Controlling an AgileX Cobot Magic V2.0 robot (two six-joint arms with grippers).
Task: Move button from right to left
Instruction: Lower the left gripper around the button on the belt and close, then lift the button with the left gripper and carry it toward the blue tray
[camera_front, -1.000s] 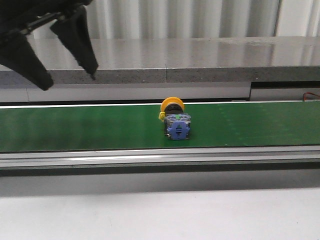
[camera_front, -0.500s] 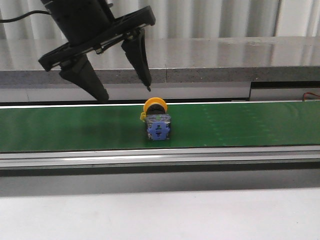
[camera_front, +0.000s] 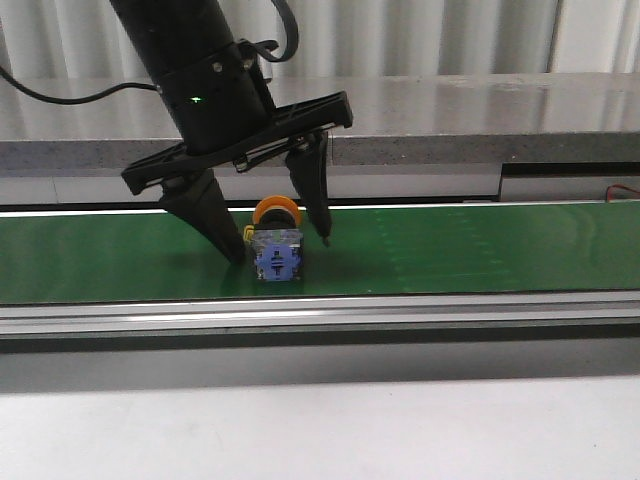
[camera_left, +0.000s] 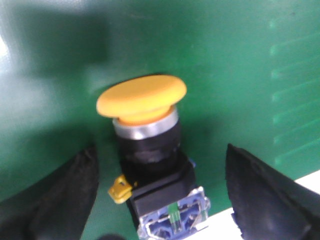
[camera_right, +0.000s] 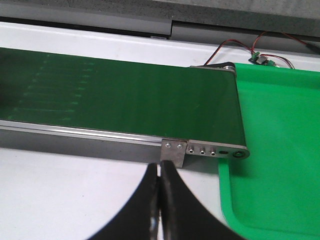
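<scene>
The button (camera_front: 277, 245) lies on its side on the green conveyor belt (camera_front: 480, 255), yellow-orange cap to the back, blue-grey body toward me. My left gripper (camera_front: 282, 250) is open and straddles it, one finger on each side, tips near the belt, not touching it. The left wrist view shows the button (camera_left: 150, 165) with its cap, black collar and blue body between the two black fingers (camera_left: 260, 190), with gaps on both sides. My right gripper (camera_right: 159, 172) is shut and empty above the white table in front of the belt's end; it does not show in the front view.
A grey stone ledge (camera_front: 450, 120) runs behind the belt. A metal rail (camera_front: 400, 312) edges the belt's front, with white table (camera_front: 320, 430) before it. A green tray (camera_right: 280, 150) lies off the belt's end, with red and black wires (camera_right: 250, 47) behind.
The button has ridden the belt to the left. My left gripper has come down and rightward from the upper left and now straddles the button, still open.
</scene>
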